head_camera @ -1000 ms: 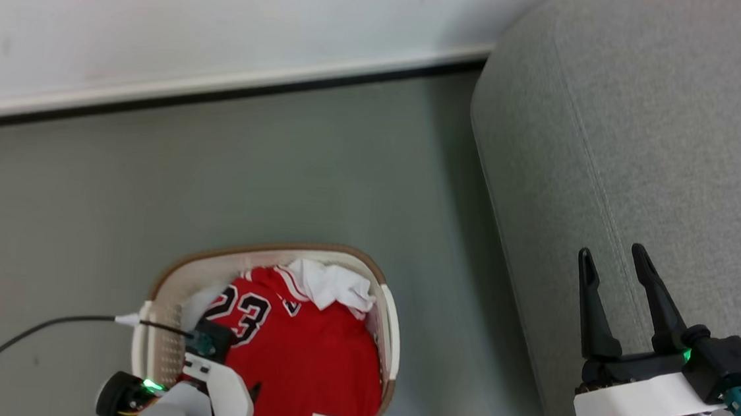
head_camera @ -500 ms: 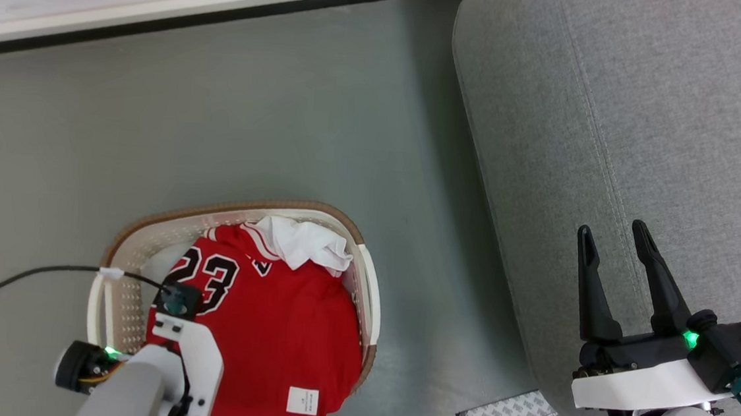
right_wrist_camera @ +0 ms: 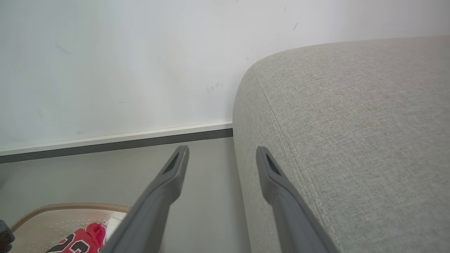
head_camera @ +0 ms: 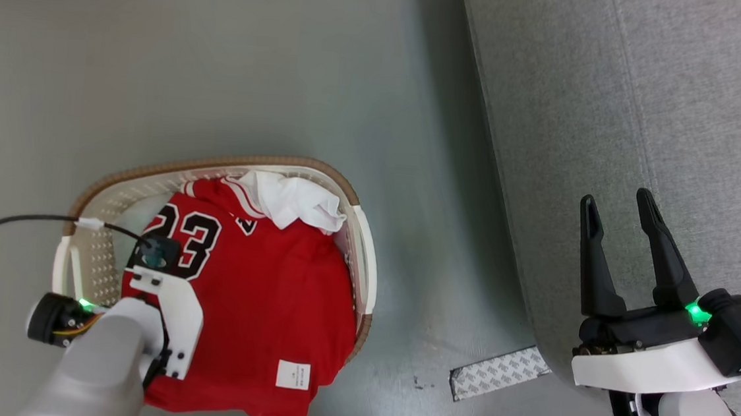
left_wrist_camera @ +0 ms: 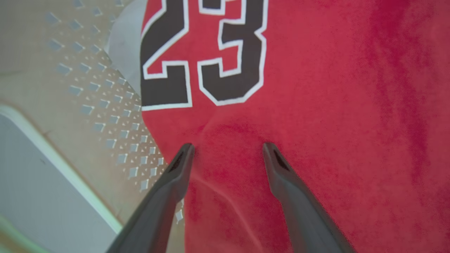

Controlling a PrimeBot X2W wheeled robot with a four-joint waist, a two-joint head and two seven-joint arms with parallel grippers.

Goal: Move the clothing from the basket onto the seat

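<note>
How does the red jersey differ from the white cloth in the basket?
The red jersey is large and covers most of the basket; the white cloth is small and bunched at its far end. The red jersey bears a black "23"; the white cloth is plain. Both lie in the basket.

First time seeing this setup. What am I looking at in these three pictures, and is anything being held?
This is a two-armed wheeled robot. The wide picture comes from its head, looking down; the other two come from a camera on each wrist, looking along that arm's two dark fingers. On the floor stands a cream basket holding a red "23" jersey and a white cloth, beside a grey sofa. The left claw is open, tips close to the jersey near the number. The right claw is open by the sofa's edge. Neither holds anything.
</note>
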